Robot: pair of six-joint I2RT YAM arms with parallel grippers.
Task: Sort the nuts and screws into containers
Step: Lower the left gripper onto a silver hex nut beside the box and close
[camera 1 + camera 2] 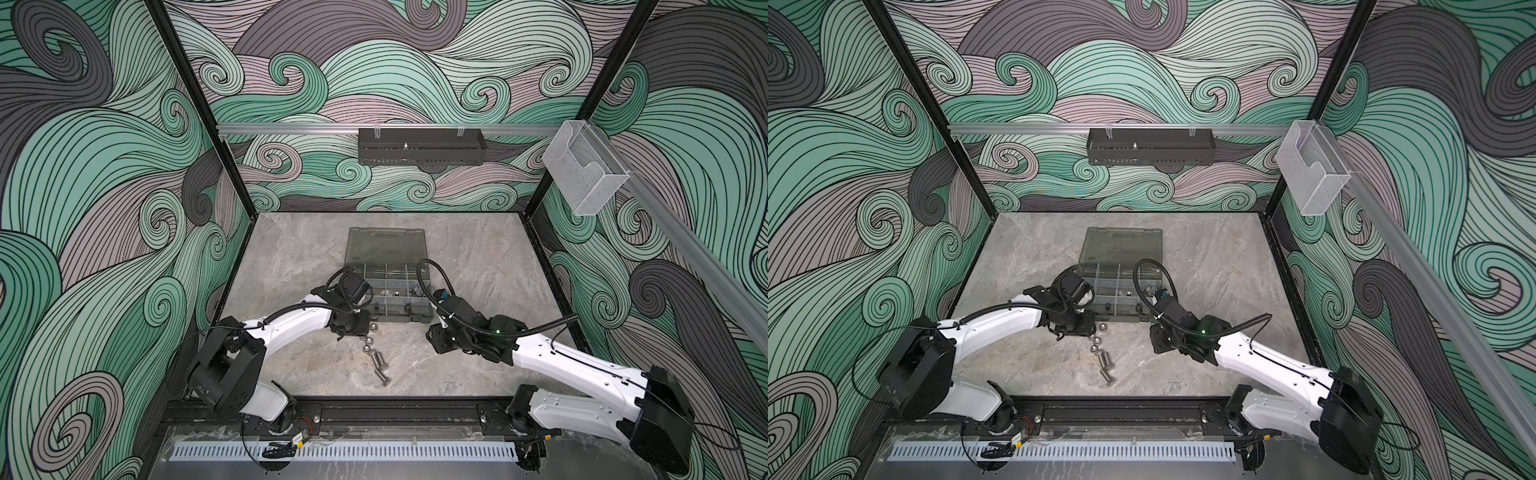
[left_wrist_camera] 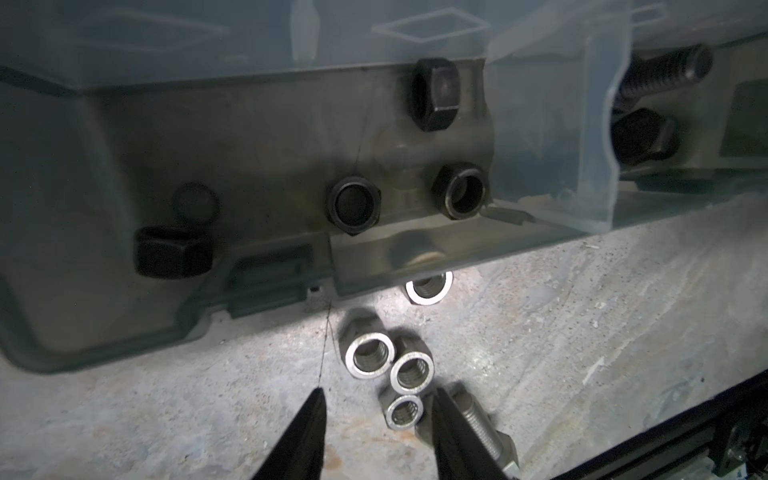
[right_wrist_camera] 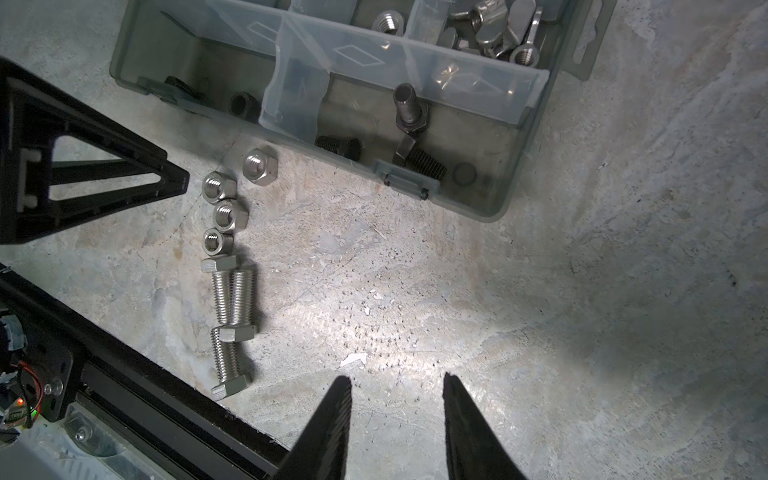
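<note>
My left gripper (image 2: 376, 399) hangs just off the latch side of the smoky-grey organiser case (image 2: 83, 332), fingers parted to a middling gap and clamped on nothing. Four silver nuts (image 2: 368, 353) lie on the stone-patterned table (image 2: 582, 332) in a loose line running away from that latch side. The first sits just beside the case wall. The farthest nut (image 2: 403, 411) lies between my left fingertips, close against one finger; I cannot tell whether they touch. Farther still from the case, three silver bolts (image 3: 232, 297) lie on their sides, two of them side by side and touching.

Inside the case, the corner compartment nearest my left gripper holds four black nuts (image 2: 353, 203). The next compartment along the latch side holds black bolts (image 3: 419, 162), one of them upright.

My right gripper (image 3: 397, 378) is over bare table off the case's other latch-side corner, apart from the loose parts, fingers narrowly parted with nothing between them. The case lid (image 1: 384, 245) lies open on the side away from the latches.
</note>
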